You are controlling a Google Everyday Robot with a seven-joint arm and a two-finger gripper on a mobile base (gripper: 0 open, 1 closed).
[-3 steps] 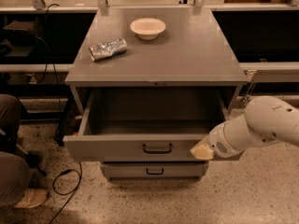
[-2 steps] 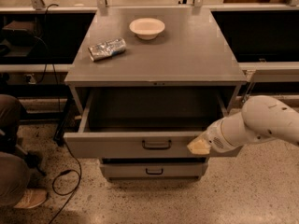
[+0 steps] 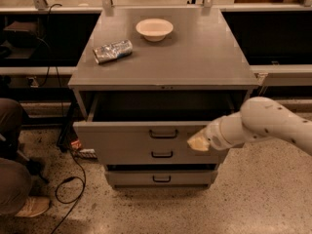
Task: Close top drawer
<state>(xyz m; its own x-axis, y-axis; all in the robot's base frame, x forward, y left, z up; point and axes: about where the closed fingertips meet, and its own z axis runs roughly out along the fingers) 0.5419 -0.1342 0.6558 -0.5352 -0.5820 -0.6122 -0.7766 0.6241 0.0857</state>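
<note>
Far left: person (image 3: pixel 13 179) crouched at the frame edge, only a leg and a light shoe in view. Black cable (image 3: pixel 68 191) loops on the speckled floor just beside them, running toward the bench base.

Grey bench (image 3: pixel 204 57) sits mid-frame. On its top, left side: crushed silver can (image 3: pixel 112 51), lying on its side. Behind and to the right of it, well apart: white bowl (image 3: pixel 154 29), upright, near the back edge. Can't see what's in it.

Top drawer (image 3: pixel 117 133) is directly under the bench top and partly pulled out. Its front panel stands forward of the frame, and the dark box interior shows behind it. Small dark loop handle (image 3: pixel 163 134) at panel centre.

Below it: middle drawer (image 3: pixel 122 155) with its own loop handle, its front almost in line with the top one from this angle. Bottom drawer (image 3: pixel 131 178) is set further back and looks pushed in.

Hand (image 3: pixel 197 142) is at the right part of the drawer fronts, right of the centre handle and slightly below it, about where the top and middle panels meet. Its pale tip looks up against the face. Contact not confirmable, and I can't tell whether the hand is wide or narrow.

White arm (image 3: pixel 273 123) enters from the right edge, angled down and left to the hand.
</note>
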